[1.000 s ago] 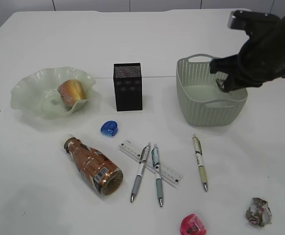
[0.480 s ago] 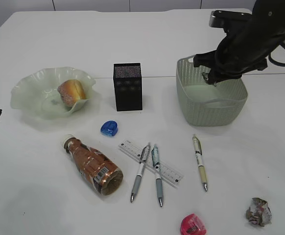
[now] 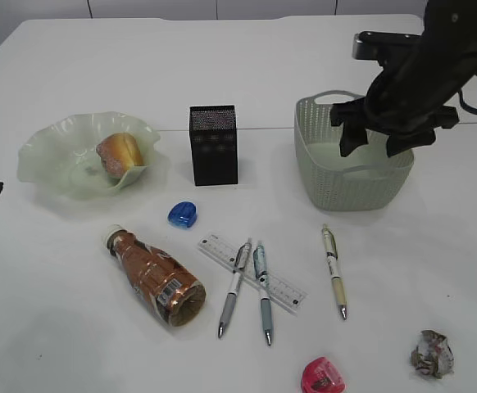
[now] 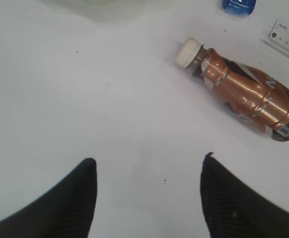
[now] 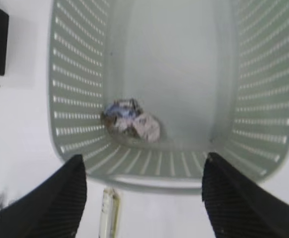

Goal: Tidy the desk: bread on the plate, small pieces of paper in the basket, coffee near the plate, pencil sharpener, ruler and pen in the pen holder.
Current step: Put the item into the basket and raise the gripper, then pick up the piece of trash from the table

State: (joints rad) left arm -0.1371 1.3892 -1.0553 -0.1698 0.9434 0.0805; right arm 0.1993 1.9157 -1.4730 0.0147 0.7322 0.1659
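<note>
Grey-green woven plastic basket sits right below my right gripper, jaws spread wide and empty; a crumpled paper ball lies on the basket floor, near its front wall.

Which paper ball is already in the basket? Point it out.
The crumpled paper ball on the basket floor; the other paper ball lies on the table near the pink sharpener.

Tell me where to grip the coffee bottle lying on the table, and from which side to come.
Grip the coffee bottle across its ribbed body, just below the white cap, coming straight down. It lies on its side, and the table around it is bare, so the left gripper, open nearby, probably has room to straddle it.
</note>
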